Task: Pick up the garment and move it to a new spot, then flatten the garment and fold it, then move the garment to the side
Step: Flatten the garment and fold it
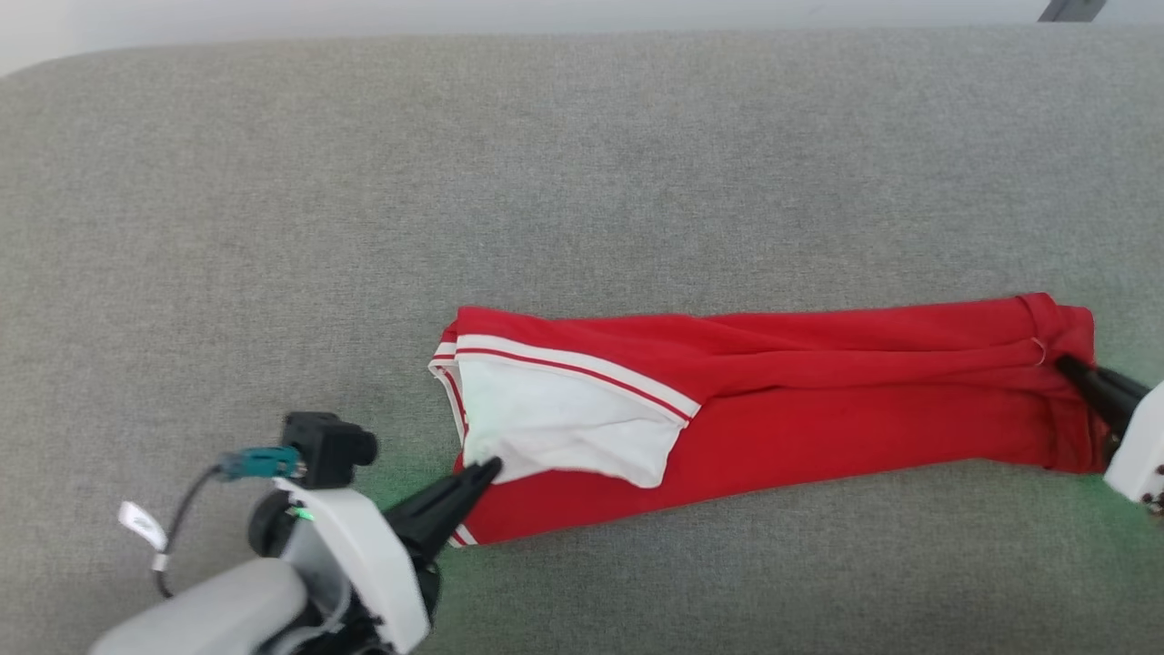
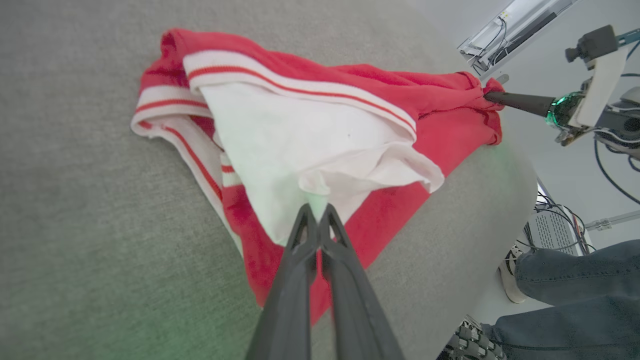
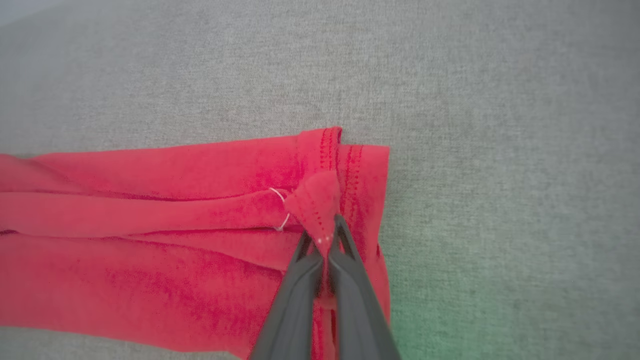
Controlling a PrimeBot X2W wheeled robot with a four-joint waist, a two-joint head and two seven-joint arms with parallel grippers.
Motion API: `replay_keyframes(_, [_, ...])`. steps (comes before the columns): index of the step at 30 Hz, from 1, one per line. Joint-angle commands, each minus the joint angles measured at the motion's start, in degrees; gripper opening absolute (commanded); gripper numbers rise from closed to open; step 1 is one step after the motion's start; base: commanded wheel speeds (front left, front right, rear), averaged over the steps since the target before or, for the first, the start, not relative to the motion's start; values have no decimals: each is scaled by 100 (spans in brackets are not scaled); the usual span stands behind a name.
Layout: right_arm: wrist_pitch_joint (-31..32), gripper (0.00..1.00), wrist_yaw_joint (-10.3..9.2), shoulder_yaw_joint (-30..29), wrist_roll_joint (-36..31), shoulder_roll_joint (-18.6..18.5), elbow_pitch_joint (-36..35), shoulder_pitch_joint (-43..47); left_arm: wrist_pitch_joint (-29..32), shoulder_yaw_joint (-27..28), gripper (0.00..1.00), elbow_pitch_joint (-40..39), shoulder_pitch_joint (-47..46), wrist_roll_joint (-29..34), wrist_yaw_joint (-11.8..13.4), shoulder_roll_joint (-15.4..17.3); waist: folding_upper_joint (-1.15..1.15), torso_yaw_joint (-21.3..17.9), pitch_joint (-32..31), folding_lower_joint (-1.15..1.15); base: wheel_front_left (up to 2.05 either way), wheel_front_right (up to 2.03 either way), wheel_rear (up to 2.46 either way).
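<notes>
The garment (image 1: 818, 400), a red T-shirt with white sleeves and striped trim, lies folded into a long strip across the grey padded table (image 1: 582, 164). My left gripper (image 1: 491, 469) is shut on the white sleeve edge at the strip's left end; in the left wrist view the left gripper (image 2: 318, 209) pinches a pucker of white cloth of the garment (image 2: 310, 135). My right gripper (image 1: 1062, 363) is shut on the red hem at the right end. The right wrist view has the right gripper (image 3: 322, 235) clamped on a raised fold of the garment (image 3: 150, 215).
The table (image 3: 500, 150) stretches bare behind and to the left of the shirt. Its edge curves away at the right of the left wrist view, where a person's legs in jeans (image 2: 575, 300) and cables on the floor appear beyond it.
</notes>
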Motion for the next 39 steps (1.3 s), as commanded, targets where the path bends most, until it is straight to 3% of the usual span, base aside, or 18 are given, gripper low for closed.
replay_keyframes(1, [-47,0,-4,-52,-96,90,145,14,-35,27,0,151,77,-42,-41,-126,0,-4,16,0,0,0,0])
replay_keyframes(5, [-88,0,-4,-124,-324,411,539,-136,-95,35,0,829,-5,95,-63,-465,0,-17,37,0,0,0,0])
replay_keyframes(6, [-97,5,-4,-142,-364,473,594,-155,-133,54,0,953,-21,137,-76,-530,0,-20,39,0,0,0,0])
replay_keyframes(7, [-109,14,-4,-158,-402,514,627,-163,-153,90,12,1051,-31,170,-93,-580,0,-21,43,0,0,0,0])
replay_keyframes(8, [-123,50,-3,-179,-439,531,639,-176,-198,141,32,1123,-10,178,-102,-632,0,-21,40,0,0,0,0])
replay_keyframes(9, [-125,98,-4,-202,-458,533,638,-182,-210,182,49,1179,29,202,-109,-671,0,-19,33,0,0,0,0])
replay_keyframes(10, [-130,100,-4,-245,-482,515,640,-184,-235,215,82,1233,71,253,-109,-694,0,-14,24,0,0,0,0])
replay_keyframes(11, [-150,100,-4,-300,-486,483,650,-177,-247,235,100,1280,112,319,-74,-717,0,0,7,0,0,0,0])
replay_keyframes(15, [-49,100,-3,-520,-436,370,597,-88,-279,459,100,1328,271,516,73,-802,0,95,-70,0,0,0,0])
replay_keyframes(20, [137,100,-3,-755,-414,243,688,-12,-289,1231,100,1083,605,885,229,-980,0,262,-147,0,0,0,0])
replay_keyframes(24, [632,100,-3,-896,-186,290,869,108,-290,2311,100,867,1169,1417,393,-1292,0,487,-222,0,0,0,0])
replay_keyframes(28, [1105,100,-3,-918,-39,321,1090,227,-289,3103,100,924,1661,2370,464,-1705,0,720,-293,0,0,0,0])
replay_keyframes(32, [1369,100,-2,-919,-18,375,1263,325,-289,3881,100,1019,2090,3248,401,-2130,0,910,-358,0,0,0,0])
replay_keyframes(39, [1660,100,0,-907,-71,463,1478,471,-289,5121,100,866,2683,4708,49,-2745,0,1074,-469,0,0,0,0])
